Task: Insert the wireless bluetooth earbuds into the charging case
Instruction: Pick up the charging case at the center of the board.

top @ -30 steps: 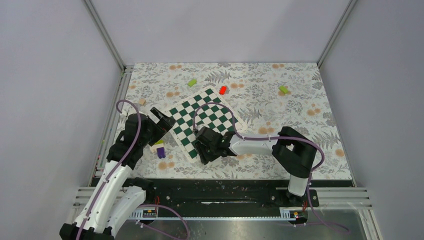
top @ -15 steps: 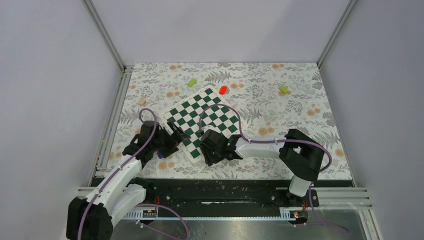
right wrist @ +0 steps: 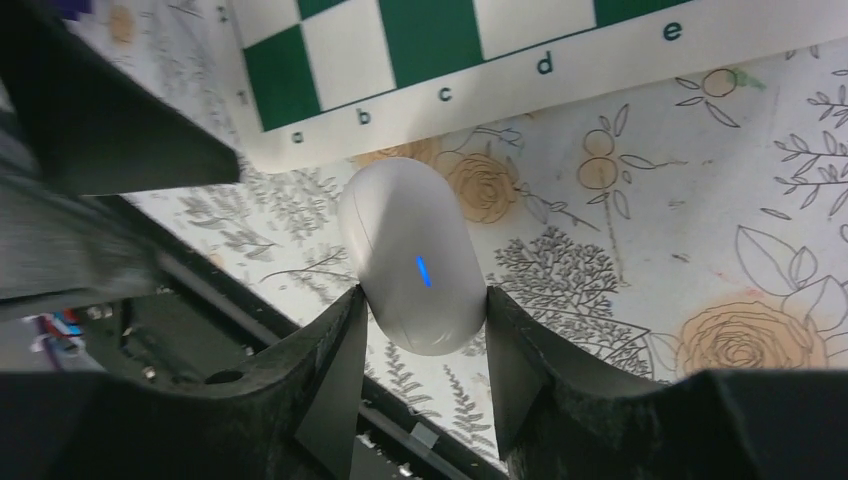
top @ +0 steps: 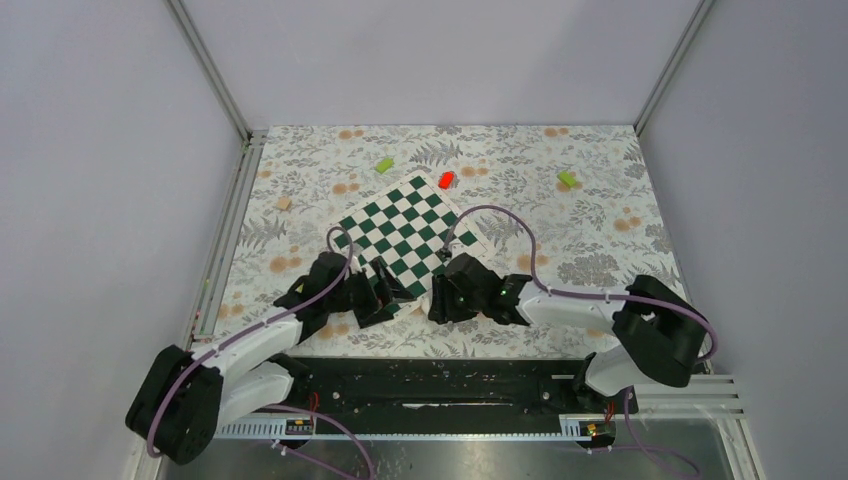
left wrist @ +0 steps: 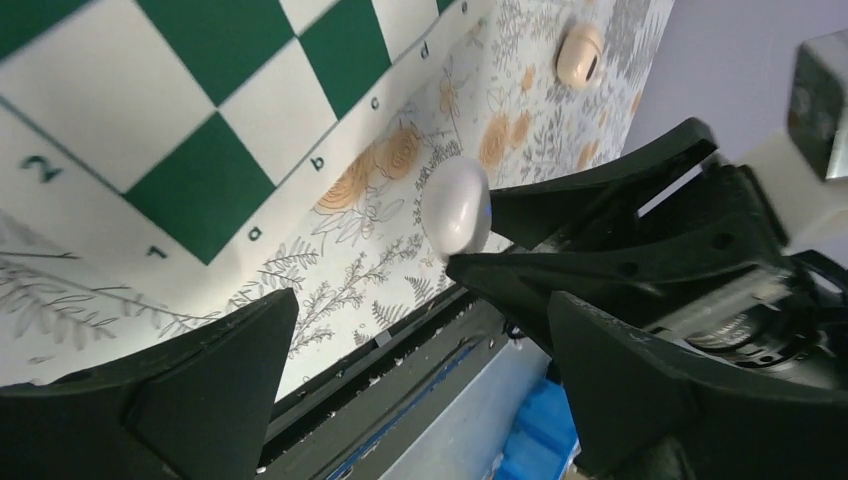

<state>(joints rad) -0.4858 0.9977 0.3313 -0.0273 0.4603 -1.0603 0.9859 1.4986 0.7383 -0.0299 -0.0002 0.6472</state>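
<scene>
Black plastic fingers (right wrist: 335, 370) of the right gripper (right wrist: 422, 300) are clamped on the lower end of a smooth white oval plastic charging case with a tiny blue light. This happens low in the centre of the overhead view, by the near edge of the floral-printed tablecloth (right wrist: 700, 250). The grip takes only that one end, I'd say so the rest stays free for the other gripper. Whether the piece is clear of the cloth I cannot tell.

Facing it from the left of that view, the left gripper (top: 385, 290) has its jaws spread wide with nothing in them. Its own camera looks straight at the white piece, which reads to me as a stance ready to steady or receive something.

Just beyond the two grippers lies the green-and-white chessboard mat (top: 405, 222), its lettered border beside the charging case. A small pale beige rounded plastic thing, with its dark hollow, lies on the cloth at the upper right of the left wrist view. It is well apart from the charging case.

Farthest off, toward the top of the overhead view, a small red block (top: 446, 180) and a green block (top: 384, 164) lie away from the work.
</scene>
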